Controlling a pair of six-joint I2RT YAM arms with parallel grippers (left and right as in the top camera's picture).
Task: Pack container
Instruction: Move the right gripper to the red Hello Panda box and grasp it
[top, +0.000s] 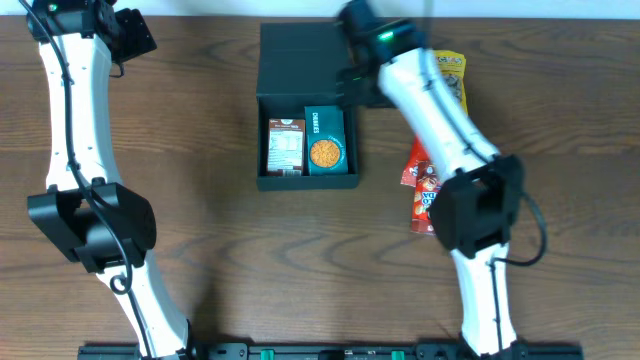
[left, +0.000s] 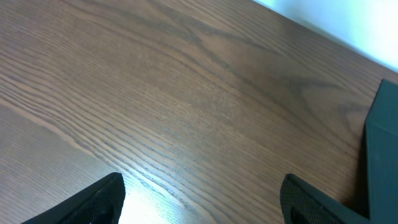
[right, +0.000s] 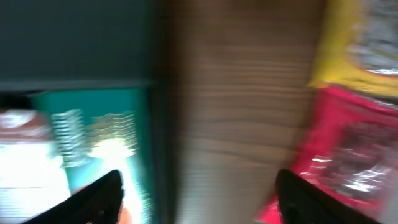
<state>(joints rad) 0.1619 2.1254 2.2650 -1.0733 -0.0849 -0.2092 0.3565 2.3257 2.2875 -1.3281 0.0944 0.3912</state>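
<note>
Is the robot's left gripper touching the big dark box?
Apart. The overhead view shows the left gripper near the far corner, with a wide stretch of bare table between it and the container.

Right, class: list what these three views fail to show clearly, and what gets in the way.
1. Overhead: red packet and yellow packet partly covered by the right arm.
2. Right wrist: motion blur leaves print on the teal packet unreadable.
3. Left wrist: container cut off by the right edge.
</note>
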